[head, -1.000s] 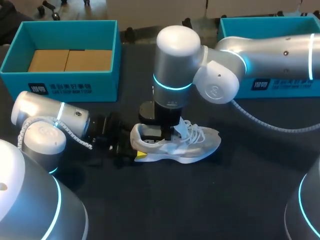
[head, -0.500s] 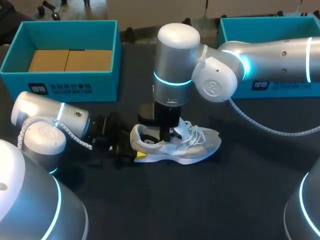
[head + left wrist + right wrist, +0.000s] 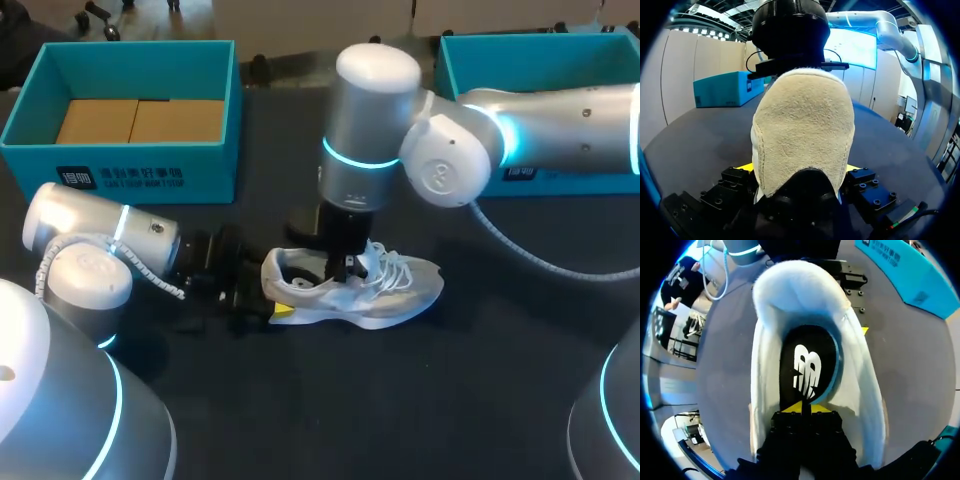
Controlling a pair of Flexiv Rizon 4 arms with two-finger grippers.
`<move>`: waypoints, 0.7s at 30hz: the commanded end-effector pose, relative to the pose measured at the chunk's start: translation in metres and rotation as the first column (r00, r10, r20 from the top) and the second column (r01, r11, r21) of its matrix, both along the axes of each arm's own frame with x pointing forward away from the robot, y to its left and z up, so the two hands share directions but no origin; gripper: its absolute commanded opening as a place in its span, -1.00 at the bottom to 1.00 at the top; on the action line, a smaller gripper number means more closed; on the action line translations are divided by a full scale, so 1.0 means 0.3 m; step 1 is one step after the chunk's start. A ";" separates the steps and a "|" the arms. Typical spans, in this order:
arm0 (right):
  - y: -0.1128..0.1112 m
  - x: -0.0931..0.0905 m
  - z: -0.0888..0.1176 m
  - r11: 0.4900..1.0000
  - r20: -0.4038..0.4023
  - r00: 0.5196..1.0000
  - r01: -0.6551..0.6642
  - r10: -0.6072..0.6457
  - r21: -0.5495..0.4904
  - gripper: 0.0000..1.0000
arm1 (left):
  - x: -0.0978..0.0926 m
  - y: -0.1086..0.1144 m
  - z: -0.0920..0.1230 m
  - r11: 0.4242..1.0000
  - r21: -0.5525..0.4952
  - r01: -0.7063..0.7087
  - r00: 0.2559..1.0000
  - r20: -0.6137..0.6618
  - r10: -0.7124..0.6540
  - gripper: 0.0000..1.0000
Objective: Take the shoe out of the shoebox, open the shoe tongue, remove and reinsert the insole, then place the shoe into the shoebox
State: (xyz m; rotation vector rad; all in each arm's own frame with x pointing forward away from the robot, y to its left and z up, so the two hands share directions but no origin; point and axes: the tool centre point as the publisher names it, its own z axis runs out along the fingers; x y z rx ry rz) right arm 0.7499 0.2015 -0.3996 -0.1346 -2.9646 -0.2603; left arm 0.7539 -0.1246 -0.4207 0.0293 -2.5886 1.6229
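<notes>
A white sneaker lies on the dark table, heel to the left and toe to the right. My left gripper comes in low from the left. Its yellow-tipped fingers sit against both sides of the heel, shut on it. My right gripper reaches straight down into the shoe's opening. In the right wrist view its tips are pressed together on the front of the black insole with a white logo, which lies inside the shoe.
A teal shoebox holding brown cardboard stands at the back left. A second teal box stands at the back right, partly behind my right arm. A grey cable trails over the table to the shoe's right.
My right gripper has closed inside the shoe, and that arm has shifted slightly to the right. The left arm and the shoe have stayed where they were.
</notes>
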 end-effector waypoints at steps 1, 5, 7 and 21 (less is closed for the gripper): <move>-0.068 -0.017 0.060 0.999 0.026 1.000 0.011 -0.012 0.031 -1.00 | 0.006 0.004 0.000 1.000 0.004 -0.001 1.000 -0.001 0.001 -1.00; -0.081 0.004 0.096 1.000 0.037 0.999 0.007 -0.008 0.029 -1.00 | 0.006 0.004 0.000 1.000 0.004 -0.001 1.000 -0.001 0.001 -1.00; -0.083 0.015 0.111 0.999 0.048 0.999 0.002 -0.003 0.035 -1.00 | 0.006 0.004 0.000 1.000 0.004 -0.001 1.000 -0.001 0.001 -1.00; -0.086 0.056 0.181 0.994 0.076 0.995 -0.067 0.061 0.083 -1.00 | 0.006 0.004 0.000 1.000 0.004 -0.001 1.000 -0.001 0.001 -1.00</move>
